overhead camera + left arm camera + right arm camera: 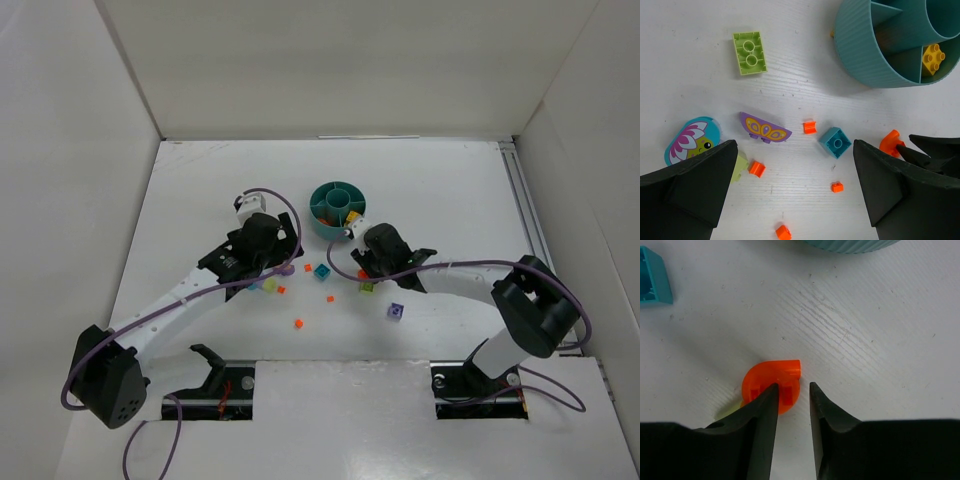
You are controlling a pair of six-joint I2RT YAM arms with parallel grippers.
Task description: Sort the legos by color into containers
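Observation:
My right gripper (792, 386) is down at the table with its jaws drawn narrow around one end of an orange curved lego (771, 377). Its left finger lies over the piece, and a thin gap shows on the right side. My left gripper (794, 142) hangs wide open above loose legos: a teal brick (835, 142), a purple butterfly piece (765, 128), a lime brick (749, 53) and small orange bits (809, 127). The teal dish (865, 55) holds a yellow brick (934, 59) in one wedge. From the top, the dish (316, 215) sits just beyond both grippers.
A flower-printed teal piece (690, 145) lies by my left finger. A purple brick (396, 311) and a lime brick (368, 289) sit near the right arm. White walls enclose the table on three sides, and my two grippers are close together.

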